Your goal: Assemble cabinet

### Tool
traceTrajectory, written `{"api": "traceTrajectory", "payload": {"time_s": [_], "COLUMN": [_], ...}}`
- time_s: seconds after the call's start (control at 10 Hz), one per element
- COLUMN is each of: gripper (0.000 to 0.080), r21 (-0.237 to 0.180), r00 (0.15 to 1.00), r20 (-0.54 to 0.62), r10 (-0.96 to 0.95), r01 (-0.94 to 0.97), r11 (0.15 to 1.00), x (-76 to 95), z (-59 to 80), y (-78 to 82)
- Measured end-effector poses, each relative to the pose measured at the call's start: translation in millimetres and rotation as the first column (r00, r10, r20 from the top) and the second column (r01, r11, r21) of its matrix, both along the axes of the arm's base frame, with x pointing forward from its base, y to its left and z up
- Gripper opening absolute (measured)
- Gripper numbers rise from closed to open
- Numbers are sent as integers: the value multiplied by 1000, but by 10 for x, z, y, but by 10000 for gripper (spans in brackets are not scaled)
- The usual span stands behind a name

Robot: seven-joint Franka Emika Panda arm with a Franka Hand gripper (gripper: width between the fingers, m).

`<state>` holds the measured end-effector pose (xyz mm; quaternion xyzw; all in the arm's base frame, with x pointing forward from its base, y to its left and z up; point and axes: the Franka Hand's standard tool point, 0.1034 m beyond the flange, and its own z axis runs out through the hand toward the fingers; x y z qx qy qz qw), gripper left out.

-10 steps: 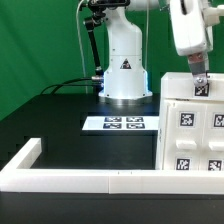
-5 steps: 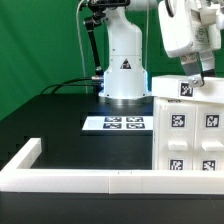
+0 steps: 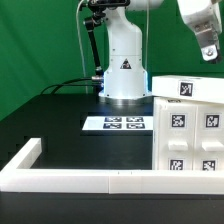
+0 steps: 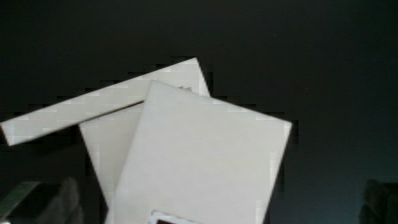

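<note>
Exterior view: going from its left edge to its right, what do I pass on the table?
White border rail's corner → marker board → robot base, standing behind the board's right part → cabinet at the right edge, with the gripper raised above it.

Black table. Marker board lies flat mid-table. White rail runs along the near edge, cornering at the exterior view's left. Green backdrop behind.

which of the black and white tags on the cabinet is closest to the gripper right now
The tag on the cabinet's top edge, directly below the raised gripper; the other tags sit lower, on its front face.
</note>
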<state>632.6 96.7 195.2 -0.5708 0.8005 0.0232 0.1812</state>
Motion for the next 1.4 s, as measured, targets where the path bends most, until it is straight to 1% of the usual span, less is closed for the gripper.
{"api": "traceTrajectory", "payload": {"time_s": [0.1, 0.2, 0.3, 0.4, 0.5, 0.6, 0.7, 0.8, 0.9, 1.2, 1.3, 1.4], "gripper": [796, 796, 796, 796, 796, 796, 796, 796, 796, 796, 796, 796], "r21": [-1, -17, -55, -94, -134, -169, -194, -214, -241, -293, -313, -324], "r00": [1000, 998, 976, 924, 853, 785, 681, 579, 491, 327, 256, 213], "r20": [0, 10, 25, 31, 44, 52, 42, 31, 19, 15, 11, 8], "r10": [2, 57, 214, 381, 521, 617, 731, 815, 871, 945, 967, 977], "r01": [-2, -56, -213, -377, -511, -602, -712, -792, -843, -902, -917, -924], "r11": [1000, 998, 976, 921, 849, 780, 675, 571, 481, 317, 247, 204], "x": [-1, -4, -9, -14, -8, -15, -48, -47, -34, -36, -36, -36], "z": [-5, -9, -7, 17, 29, 21, 12, 8, 12, -1, -2, -2], "y": [1, 0, -6, -31, -57, -74, -60, -42, -31, -46, -49, -48]}}
